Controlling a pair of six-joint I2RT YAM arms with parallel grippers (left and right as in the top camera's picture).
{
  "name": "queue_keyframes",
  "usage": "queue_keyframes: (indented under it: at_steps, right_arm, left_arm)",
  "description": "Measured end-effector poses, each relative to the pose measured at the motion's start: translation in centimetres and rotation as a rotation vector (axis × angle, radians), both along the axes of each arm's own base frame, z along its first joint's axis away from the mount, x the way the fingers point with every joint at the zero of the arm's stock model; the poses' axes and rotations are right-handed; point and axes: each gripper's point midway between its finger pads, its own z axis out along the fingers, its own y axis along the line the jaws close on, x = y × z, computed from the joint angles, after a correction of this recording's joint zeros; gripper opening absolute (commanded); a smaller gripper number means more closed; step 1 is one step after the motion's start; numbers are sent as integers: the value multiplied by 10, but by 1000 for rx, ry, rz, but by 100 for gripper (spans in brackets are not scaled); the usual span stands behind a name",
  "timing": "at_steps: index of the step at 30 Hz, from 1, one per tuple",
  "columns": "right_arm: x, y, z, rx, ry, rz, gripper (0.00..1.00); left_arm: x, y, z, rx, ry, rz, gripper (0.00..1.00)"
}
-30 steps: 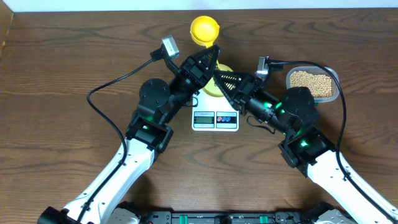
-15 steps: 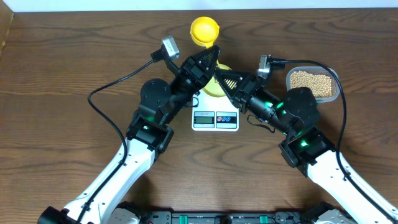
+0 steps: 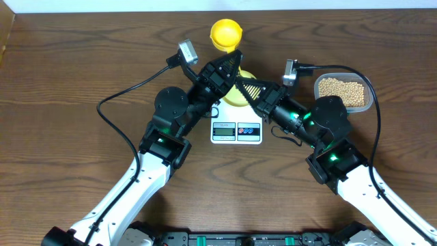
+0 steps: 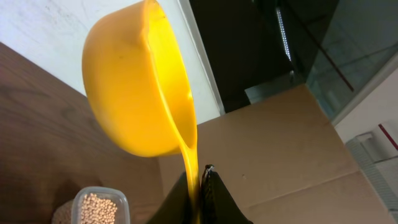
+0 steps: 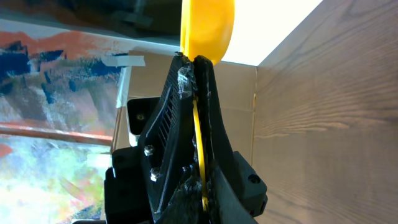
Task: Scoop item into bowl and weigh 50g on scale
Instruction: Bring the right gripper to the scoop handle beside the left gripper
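A bright yellow scoop (image 3: 225, 33) hangs over the table's far middle, its cup (image 4: 140, 87) open side up. My left gripper (image 3: 235, 57) is shut on the scoop's handle (image 4: 194, 163), which runs down between its fingers. My right gripper (image 3: 238, 79) comes in from the right and is shut on the same thin handle (image 5: 198, 134), below the cup (image 5: 208, 25). The pale bowl (image 3: 242, 100) sits on the white scale (image 3: 236, 131), mostly hidden under both grippers. The beans (image 3: 343, 91) lie in a clear tub (image 3: 369, 93) at the right and show again as the beans (image 4: 94, 208).
A black cable (image 3: 119, 96) loops across the table left of the left arm. Another cable (image 3: 376, 130) curves past the tub on the right. Cardboard walls stand at the table's left and right sides.
My right gripper's jaws have closed onto the scoop's handle. The left gripper, the scoop and the bowl have stayed where they were.
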Motion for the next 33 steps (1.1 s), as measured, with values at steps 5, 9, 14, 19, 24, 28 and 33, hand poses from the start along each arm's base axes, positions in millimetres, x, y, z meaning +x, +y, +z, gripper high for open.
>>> queue_keyframes:
  at_steps: [5, 9, 14, 19, 24, 28, 33]
  right_arm:
    - [1, -1, 0, -46, -63, -10, 1]
    - [4, -3, -7, -106, -90, -30, 1]
    - [9, -8, -23, -202, -107, -57, 1]
    - [11, -12, -33, -314, -174, -62, 1]
    - [6, -14, -61, -459, -175, -21, 1]
    - [2, -12, -67, -520, -226, 17, 2]
    - [-4, -10, -72, -600, -319, 69, 2]
  left_arm:
    - [-1, -2, -1, -2, 6, -7, 75]
    - [-2, -3, -1, 9, -3, -10, 89]
    - [1, -1, -9, 86, -27, 17, 90]
    - [15, 21, -51, 200, 110, 119, 91]
    - [26, 44, -65, 228, 162, 197, 91]
    - [27, 46, -65, 231, 161, 201, 73]
    - [27, 48, -71, 251, 178, 212, 63]
